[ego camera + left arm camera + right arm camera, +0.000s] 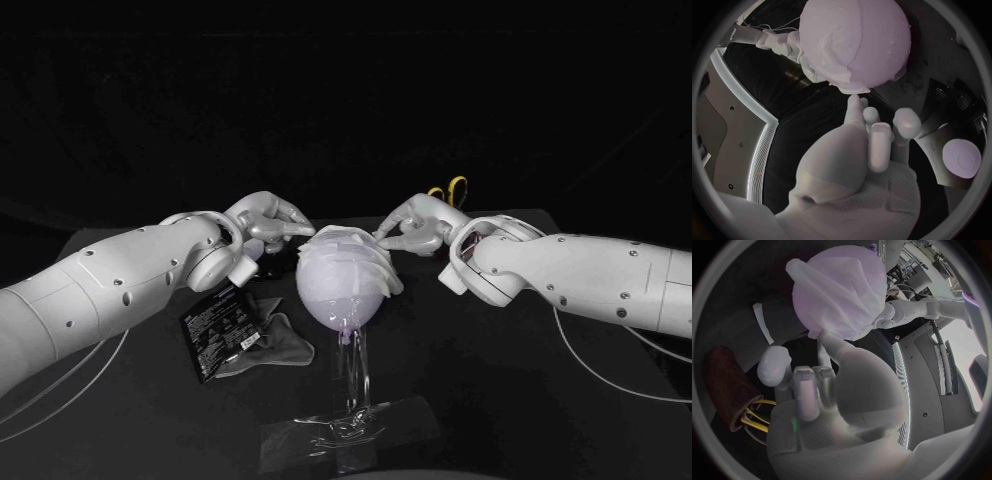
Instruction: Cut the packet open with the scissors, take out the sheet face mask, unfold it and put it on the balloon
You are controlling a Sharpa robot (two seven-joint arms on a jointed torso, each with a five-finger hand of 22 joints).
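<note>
**Mask draped on balloon, a hand at either side**

The balloon (343, 305) stands upright on a clear stand (351, 415) at the middle of the black table (490, 380); the sheet face mask (346, 255) lies unfolded over its upper part, pale and creased, its lower edge hanging loose round the balloon's sides.

The left hand (267, 225) sits just beside the mask on its own side; in the left wrist view one of its fingers (853, 107) is stretched out with the tip touching the mask's lower edge, the others are bent in and the thumb is stretched out beside that finger; it clasps nothing.

The right hand (414, 228) mirrors it on the other side; in the right wrist view one of its fingers reaches up to the mask's hanging edge, the rest are bent in and the thumb reaches up beside that finger; it pinches the mask's edge between the two.

The black packet (216, 322) lies flat on the table below the left arm, near the balloon's stand; a crumpled grey sheet (284, 345) lies touching it, between packet and stand.

The scissors (450, 188) stand behind the right hand, their yellow handles up; the right wrist view shows them set in a dark brown holder (723, 380).
</note>
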